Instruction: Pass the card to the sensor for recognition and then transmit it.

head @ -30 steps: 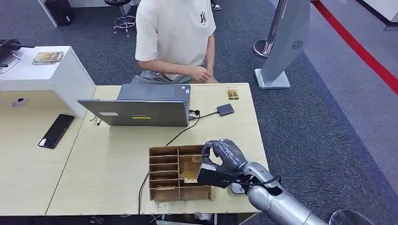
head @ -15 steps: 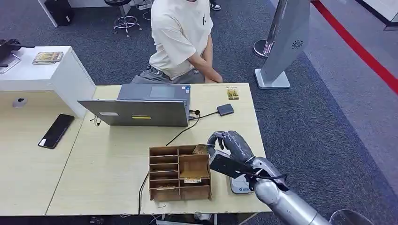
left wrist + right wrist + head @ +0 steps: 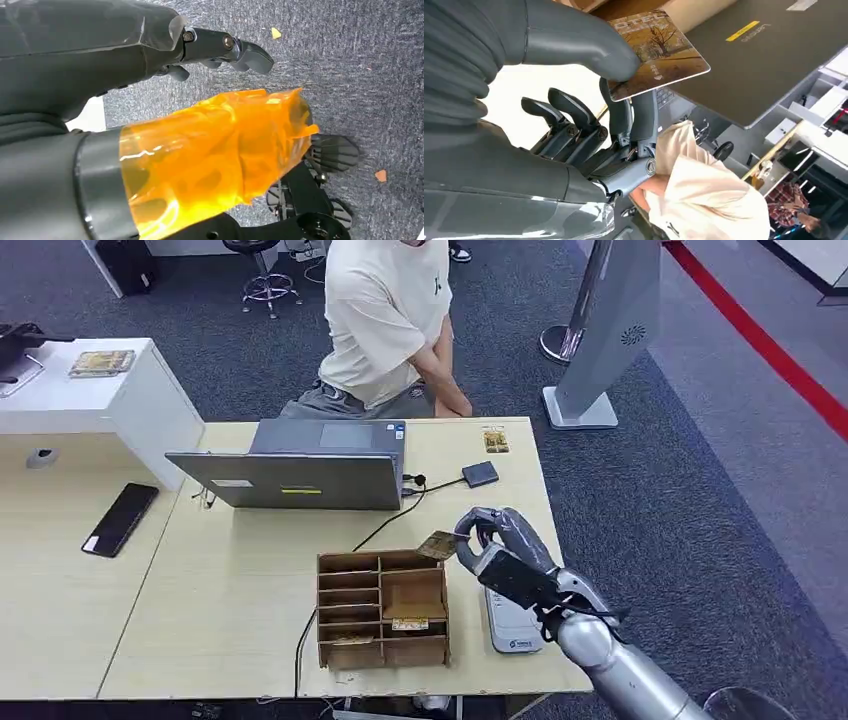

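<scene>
From the head view, one right hand (image 3: 497,545) pinched one card (image 3: 437,545) above the compartmented cardboard box (image 3: 381,608); one white sensor (image 3: 512,622) lay just beside the box, partly hidden by the arm. One laptop (image 3: 300,468), one phone (image 3: 119,519), one seated person (image 3: 385,315), head cut off. At the right wrist, thumb and fingers (image 3: 642,107) clamped the card (image 3: 656,50). At the left wrist, the left hand (image 3: 220,47) hung above carpet, fingers apart, holding nothing

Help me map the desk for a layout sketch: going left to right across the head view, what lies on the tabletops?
Black phone → laptop → cardboard organizer → card held by the right hand.
</scene>
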Robot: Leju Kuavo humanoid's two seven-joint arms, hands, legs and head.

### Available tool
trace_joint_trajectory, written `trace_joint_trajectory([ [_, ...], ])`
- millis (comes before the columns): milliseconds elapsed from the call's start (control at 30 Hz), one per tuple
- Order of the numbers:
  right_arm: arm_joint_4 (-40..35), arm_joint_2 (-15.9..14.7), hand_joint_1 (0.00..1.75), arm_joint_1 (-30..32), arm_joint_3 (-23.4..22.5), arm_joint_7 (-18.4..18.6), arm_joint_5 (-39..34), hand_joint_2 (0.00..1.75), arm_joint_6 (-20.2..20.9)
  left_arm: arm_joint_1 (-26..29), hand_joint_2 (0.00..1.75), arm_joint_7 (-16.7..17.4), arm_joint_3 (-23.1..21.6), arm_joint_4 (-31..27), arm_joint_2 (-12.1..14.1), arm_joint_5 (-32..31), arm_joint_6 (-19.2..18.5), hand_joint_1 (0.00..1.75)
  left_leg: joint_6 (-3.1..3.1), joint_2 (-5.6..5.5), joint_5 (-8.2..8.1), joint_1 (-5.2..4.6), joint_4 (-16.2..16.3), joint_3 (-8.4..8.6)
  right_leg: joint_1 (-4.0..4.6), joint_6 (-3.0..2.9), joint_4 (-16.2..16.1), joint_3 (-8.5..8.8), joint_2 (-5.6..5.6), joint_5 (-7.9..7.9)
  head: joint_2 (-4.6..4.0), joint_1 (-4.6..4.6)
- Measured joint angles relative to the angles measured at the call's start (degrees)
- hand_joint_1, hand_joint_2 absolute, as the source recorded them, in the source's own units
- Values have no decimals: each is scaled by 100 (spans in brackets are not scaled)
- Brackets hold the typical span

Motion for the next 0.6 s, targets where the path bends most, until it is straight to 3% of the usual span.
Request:
trace_joint_trajectory([
  [600,24,4,175,5,-100,-236,-553,175,310,7,0,-2,2,0,0,-48,0,0,0,0,0,0,0,-1,0,0,0,0,0,0,0,0],
])
